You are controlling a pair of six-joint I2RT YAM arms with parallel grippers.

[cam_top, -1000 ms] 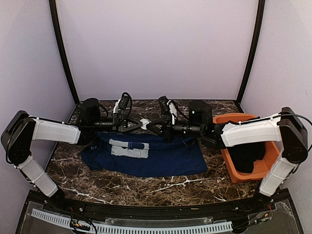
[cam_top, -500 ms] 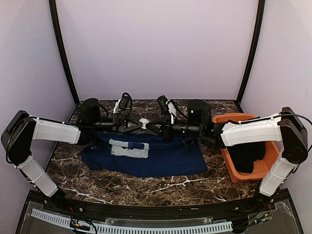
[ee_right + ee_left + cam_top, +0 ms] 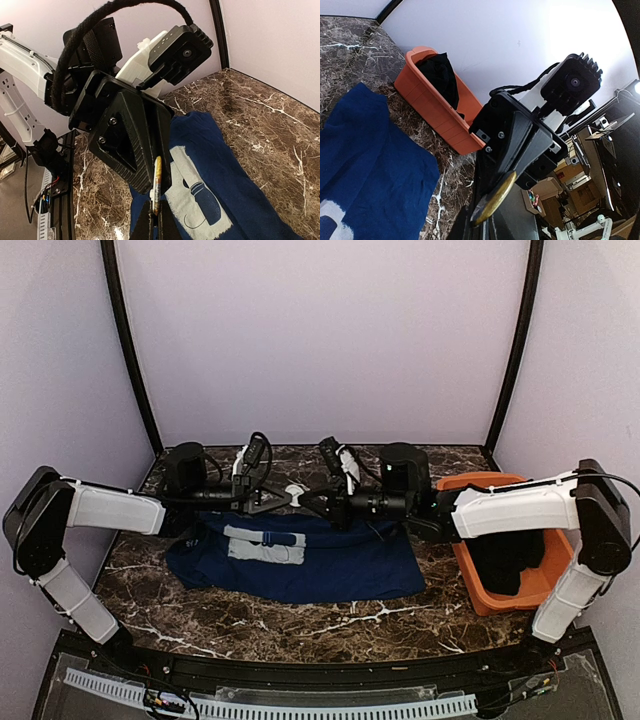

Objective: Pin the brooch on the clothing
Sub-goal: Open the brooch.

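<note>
**Two-handed hold on the brooch, above the shirt's far edge**

The brooch (image 3: 295, 490) sits in mid-air at the centre of the top view, between the tips of the two arms. It is above the upper edge of the navy T-shirt (image 3: 330, 562) and not touching it. In both wrist views it shows edge-on as a thin gold sliver.

The right gripper (image 3: 306, 502) is closed down to a slit on one rim of the disc. The left gripper (image 3: 287, 498) looks closed on the opposite rim, though its contact is harder to read.

I judge this to be a regrip or handover before the pinning itself, which has not yet begun. The disc is small and thin, so a narrow edge pinch could let it swivel or spring out.

- One gripper should stay firm until the other has a settled hold.
- Neither gripper should pull sideways while both are clamped.
- The exchange is best done over the fabric, so a dropped brooch lands on cloth and not on the marble table (image 3: 300, 625) or towards the orange bin (image 3: 462, 572) at the right.
- The pin side cannot be made out, so it needs confirming before the brooch goes down to the light chest print (image 3: 197, 210).
</note>
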